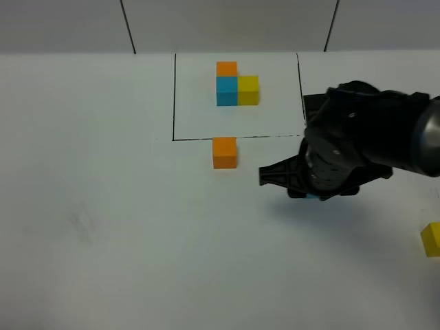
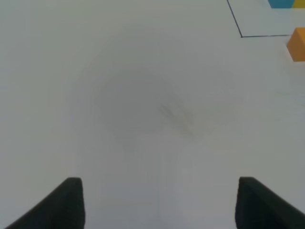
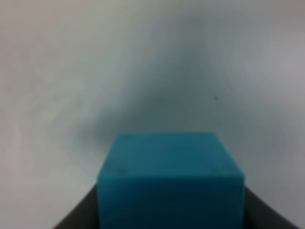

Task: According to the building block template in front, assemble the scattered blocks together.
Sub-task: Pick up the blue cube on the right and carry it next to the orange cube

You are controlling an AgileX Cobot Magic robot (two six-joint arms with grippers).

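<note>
The building block template (image 1: 237, 84), an orange, blue and yellow L of cubes, sits inside a thin black rectangle at the back. Of the scattered blocks, the orange one (image 1: 225, 152) (image 2: 298, 44) rests just in front of that frame. The yellow one (image 1: 432, 238) lies at the right edge. My right gripper (image 1: 313, 196) (image 3: 171, 217) is shut on the blue block (image 3: 170, 179), low over the table to the right of the orange block. Only a sliver of blue shows under the arm in the exterior view. My left gripper (image 2: 159, 210) stands open over bare table.
The right arm's dark body (image 1: 364, 137) covers the frame's front right corner. A corner of the black frame line (image 2: 241, 36) and a bit of the template's blue cube (image 2: 281, 4) show in the left wrist view.
</note>
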